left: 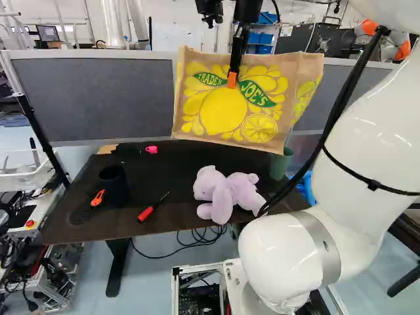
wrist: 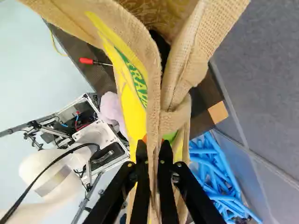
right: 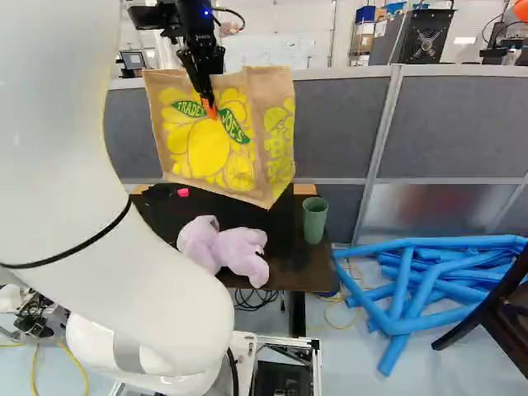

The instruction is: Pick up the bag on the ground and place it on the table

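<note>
The black two-finger tool (left: 232, 81) is pinching the tan woven bag (left: 223, 108) with the big yellow lemon print. Its fingers are nearly closed, only folded cloth standing between them, and one orange pad (left: 231, 80) lies flat on the printed front. The other pad is hard to make out behind the cloth.

The bag hangs upright, a little tilted, over the far part of the dark table (left: 72, 230). Whether its lowest corner touches anything there, I cannot tell. In the wrist view its mouth is bunched beside the fingers, and its panels cover much of the tabletop.

The green cup (right: 314, 221) is partly covered by the bag in the left base view but shows fully in the right one. The lilac plush toy (left: 226, 191) lies on the table near it. The arm blocks the right base view's look at the black round container (left: 114, 187) and the red-handled screwdriver (left: 147, 212).
</note>
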Controlling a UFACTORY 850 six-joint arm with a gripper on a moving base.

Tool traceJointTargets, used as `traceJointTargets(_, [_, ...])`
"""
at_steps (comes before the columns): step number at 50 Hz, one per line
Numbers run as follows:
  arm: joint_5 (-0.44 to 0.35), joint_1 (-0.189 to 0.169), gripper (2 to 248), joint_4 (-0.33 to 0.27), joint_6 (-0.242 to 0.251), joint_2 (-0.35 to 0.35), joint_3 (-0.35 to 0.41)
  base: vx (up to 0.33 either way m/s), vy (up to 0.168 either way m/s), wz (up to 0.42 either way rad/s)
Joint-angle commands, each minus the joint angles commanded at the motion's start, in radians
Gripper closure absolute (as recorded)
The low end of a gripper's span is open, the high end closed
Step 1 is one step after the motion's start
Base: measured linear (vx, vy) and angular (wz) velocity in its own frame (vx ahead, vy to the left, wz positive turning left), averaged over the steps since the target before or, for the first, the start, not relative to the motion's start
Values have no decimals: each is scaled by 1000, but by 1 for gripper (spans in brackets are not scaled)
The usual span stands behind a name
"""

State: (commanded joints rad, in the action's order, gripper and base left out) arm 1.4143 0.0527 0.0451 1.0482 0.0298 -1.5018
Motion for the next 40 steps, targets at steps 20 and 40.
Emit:
traceJointTargets(20, [0, 0, 228, 0, 210, 0, 0, 0, 0, 0])
traceJointTargets(40, [0, 0, 228, 0, 303, 0, 0, 0, 0, 0])
